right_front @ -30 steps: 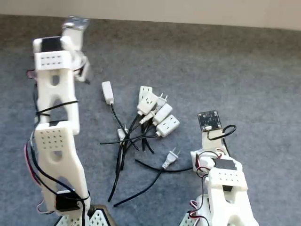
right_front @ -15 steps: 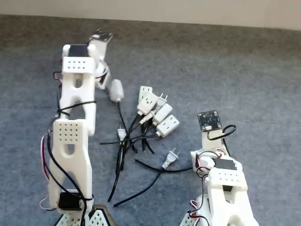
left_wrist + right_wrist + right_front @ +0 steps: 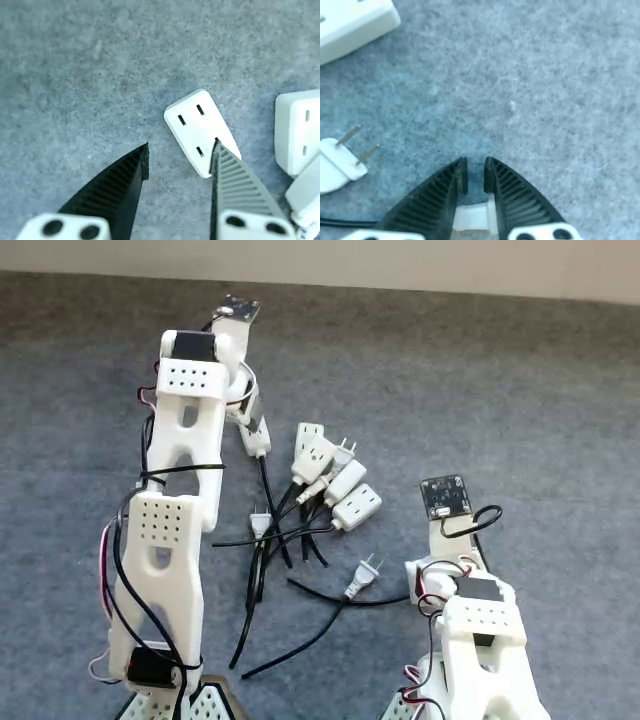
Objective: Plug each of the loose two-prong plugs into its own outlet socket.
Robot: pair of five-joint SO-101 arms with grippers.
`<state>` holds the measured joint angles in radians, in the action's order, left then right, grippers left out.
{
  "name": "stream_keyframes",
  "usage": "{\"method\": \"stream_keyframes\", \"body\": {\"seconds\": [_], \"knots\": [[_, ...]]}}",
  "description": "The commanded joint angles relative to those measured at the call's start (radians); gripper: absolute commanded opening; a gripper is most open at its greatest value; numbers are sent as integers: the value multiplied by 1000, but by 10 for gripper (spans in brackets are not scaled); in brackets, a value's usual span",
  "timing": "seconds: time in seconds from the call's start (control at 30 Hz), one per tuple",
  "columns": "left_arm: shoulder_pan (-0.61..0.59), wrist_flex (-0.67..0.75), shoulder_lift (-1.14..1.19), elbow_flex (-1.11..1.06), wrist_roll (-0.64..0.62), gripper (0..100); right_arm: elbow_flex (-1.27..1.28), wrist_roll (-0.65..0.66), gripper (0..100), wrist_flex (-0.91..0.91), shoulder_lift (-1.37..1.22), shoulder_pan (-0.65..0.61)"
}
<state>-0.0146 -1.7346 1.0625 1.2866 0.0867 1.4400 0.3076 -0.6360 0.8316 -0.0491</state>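
High view: black cords (image 3: 262, 575) tangle on grey carpet (image 3: 500, 390). Sockets (image 3: 335, 480) cluster mid-table and plugs (image 3: 362, 575) lie loose, apparently none joined yet.

Left wrist view: left gripper (image 3: 181, 145) spread wide, one finger (image 3: 227, 175) touching a socket (image 3: 199, 127), not clasping it.

Right wrist view: right gripper (image 3: 475, 162) pinched nearly closed on a small white piece, near a plug (image 3: 337, 162).

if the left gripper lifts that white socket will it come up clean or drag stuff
Probably rigid: the socket looks like a hard, flat-sided plastic block, so it should not roll. Its black cord runs into the tangle of other cords, so lifting would likely tug them.
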Motion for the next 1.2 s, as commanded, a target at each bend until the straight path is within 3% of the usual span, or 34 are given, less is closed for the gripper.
{"method": "stream_keyframes", "body": {"seconds": [0.0, 0.27, 0.6, 0.73, 0.97, 1.07, 1.17], "knots": [[45, -9, 18, 28, -114, 300, -5, 9, 73, 16, -2, -13], [93, -6, 84, 27, -178, 327, -5, 9, 73, 16, -2, -13], [45, 3, 142, 30, -158, 187, -5, 9, 73, 16, -2, -13], [2, 17, 85, 87, -44, 65, -5, 9, 73, 16, -2, -13], [-99, 8, -51, 110, 75, 53, -4, 9, 73, 16, -2, -13], [-145, 8, -177, 108, 218, 53, -4, 9, 73, 16, -2, -13], [-165, -26, -315, 97, 448, 53, -4, 9, 73, 16, -2, -13]]}}
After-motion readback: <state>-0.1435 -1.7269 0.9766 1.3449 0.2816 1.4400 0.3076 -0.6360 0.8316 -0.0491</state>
